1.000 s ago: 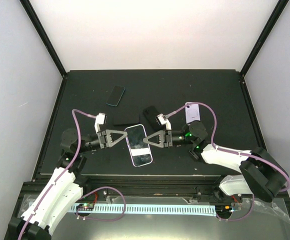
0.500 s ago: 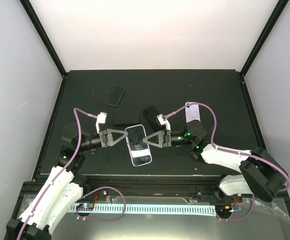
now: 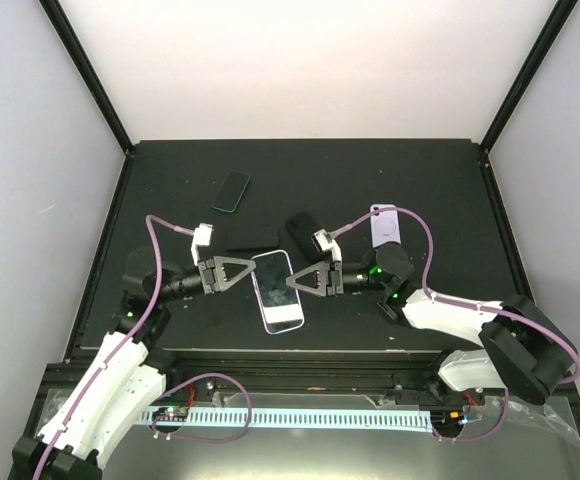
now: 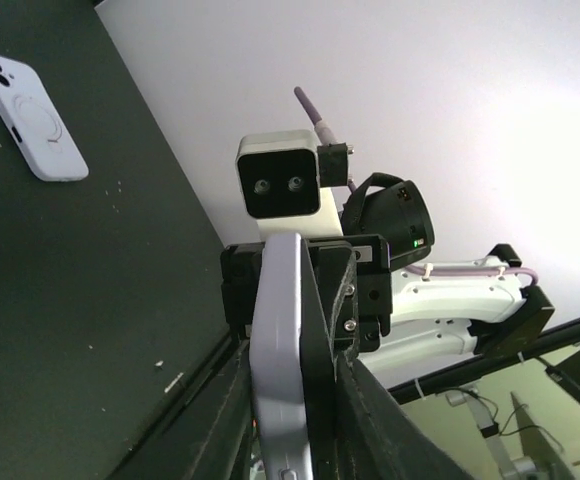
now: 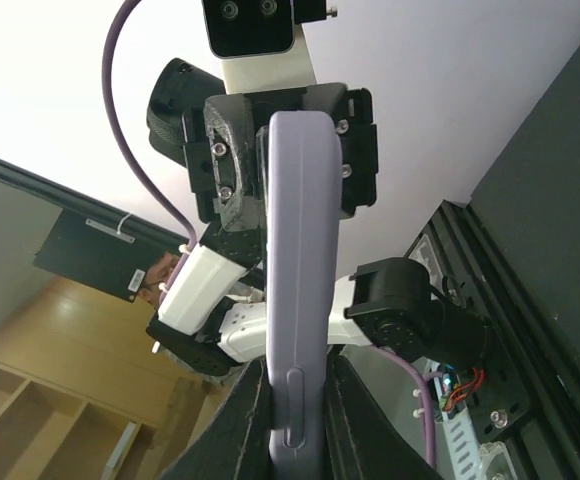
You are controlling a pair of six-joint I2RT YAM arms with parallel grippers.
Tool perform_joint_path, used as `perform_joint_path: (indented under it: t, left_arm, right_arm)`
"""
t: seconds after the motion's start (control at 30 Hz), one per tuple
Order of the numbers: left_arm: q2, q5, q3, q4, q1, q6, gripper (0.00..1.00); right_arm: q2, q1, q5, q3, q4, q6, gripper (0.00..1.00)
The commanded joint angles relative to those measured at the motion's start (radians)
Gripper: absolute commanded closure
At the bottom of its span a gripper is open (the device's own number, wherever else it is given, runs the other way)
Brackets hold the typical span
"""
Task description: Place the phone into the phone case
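Note:
The phone, screen dark, sits in a lavender phone case and hangs above the table between both grippers. My right gripper is shut on its right long edge, and both fingers press the case. My left gripper is at the left long edge. In the left wrist view the case edge and the phone's black face stand between my fingers. One finger lies against the black face. The other finger stands a sliver off the case.
On the black table lie a white case, back up, a dark phone at the back left, and two black flat things behind the grippers. The table's front rail runs just below the held phone.
My left gripper's jaws have loosened and it has stayed about where it was. The phone stays in my right gripper and has tilted a little.

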Motion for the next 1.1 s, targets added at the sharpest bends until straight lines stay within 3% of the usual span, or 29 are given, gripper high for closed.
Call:
perform_joint_path:
  t: [0.0, 0.1, 0.43, 0.5, 0.57, 0.7, 0.8, 1.07]
  left_arm:
    - [0.023, -0.013, 0.028, -0.043, -0.006, 0.043, 0.85]
    - [0.029, -0.014, 0.041, -0.084, -0.006, 0.076, 0.98]
    - [0.064, -0.021, 0.096, -0.212, -0.006, 0.123, 0.98]
    - [0.065, -0.012, 0.094, -0.204, -0.006, 0.101, 0.9]
    - [0.054, -0.005, 0.085, -0.179, -0.006, 0.066, 0.68]
    - [0.013, 0.017, 0.034, -0.081, -0.006, -0.026, 0.43]
    - [-0.011, 0.035, -0.009, -0.034, -0.007, -0.075, 0.37]
    - [-0.052, 0.045, -0.053, -0.023, -0.038, -0.099, 0.35]
  right_arm:
    - [-0.024, 0.006, 0.008, 0.0, 0.068, 0.002, 0.88]
    - [-0.03, 0.005, 0.014, 0.003, 0.027, -0.024, 0.88]
    - [-0.039, 0.005, 0.043, 0.013, 0.001, -0.019, 0.89]
    - [-0.05, 0.006, 0.073, 0.009, -0.004, -0.019, 0.9]
    - [-0.06, 0.005, 0.106, 0.001, 0.0, -0.01, 0.91]
    - [-0.076, 0.005, 0.194, -0.016, 0.014, 0.025, 0.9]
    - [-0.08, 0.005, 0.268, -0.02, 0.023, 0.047, 0.9]
    - [-0.067, 0.005, 0.4, -0.005, 0.021, 0.053, 0.9]
